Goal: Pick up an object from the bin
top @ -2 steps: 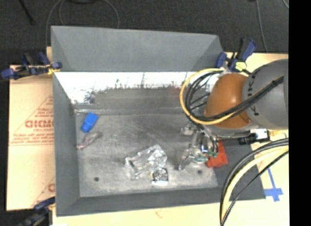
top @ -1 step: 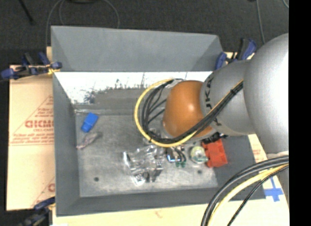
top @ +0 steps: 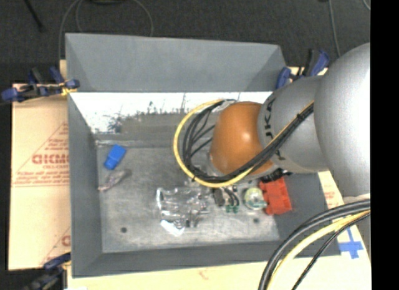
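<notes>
We see crumpled clear plastic near middle of bin. Just right of it: small green bit, pale round thing, red block. Hand low over green bit, under orange cover; how wide, we cannot tell. Farther left: grey scrap, blue block.

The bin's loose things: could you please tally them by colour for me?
Blue block: 1
Red block: 1
Grey scrap: 1
Clear crumpled plastic: 1
Pale round thing: 1
Total: 5 told apart; the arm covers part of the bin.
</notes>
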Tool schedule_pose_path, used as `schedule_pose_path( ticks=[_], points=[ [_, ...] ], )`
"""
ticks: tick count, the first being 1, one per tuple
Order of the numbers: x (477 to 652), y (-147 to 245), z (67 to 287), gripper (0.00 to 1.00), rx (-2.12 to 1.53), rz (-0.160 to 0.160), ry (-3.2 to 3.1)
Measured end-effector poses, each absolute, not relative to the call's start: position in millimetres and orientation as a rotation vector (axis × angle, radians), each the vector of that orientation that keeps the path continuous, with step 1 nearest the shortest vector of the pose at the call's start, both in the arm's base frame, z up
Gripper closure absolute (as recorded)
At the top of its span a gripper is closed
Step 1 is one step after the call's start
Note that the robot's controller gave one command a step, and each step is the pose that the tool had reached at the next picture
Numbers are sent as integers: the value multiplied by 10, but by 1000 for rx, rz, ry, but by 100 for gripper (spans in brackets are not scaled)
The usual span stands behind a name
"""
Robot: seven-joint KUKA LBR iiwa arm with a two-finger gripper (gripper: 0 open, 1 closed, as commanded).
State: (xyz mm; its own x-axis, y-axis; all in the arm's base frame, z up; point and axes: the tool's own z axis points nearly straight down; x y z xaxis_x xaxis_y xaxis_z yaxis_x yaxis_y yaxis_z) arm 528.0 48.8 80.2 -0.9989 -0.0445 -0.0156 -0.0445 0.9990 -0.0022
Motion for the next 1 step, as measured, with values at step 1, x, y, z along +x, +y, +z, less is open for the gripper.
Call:
schedule_pose_path(
  ticks=[1],
  points=[
    [5251, 488, 777, 0, -71, -3, 3134]
  ],
)
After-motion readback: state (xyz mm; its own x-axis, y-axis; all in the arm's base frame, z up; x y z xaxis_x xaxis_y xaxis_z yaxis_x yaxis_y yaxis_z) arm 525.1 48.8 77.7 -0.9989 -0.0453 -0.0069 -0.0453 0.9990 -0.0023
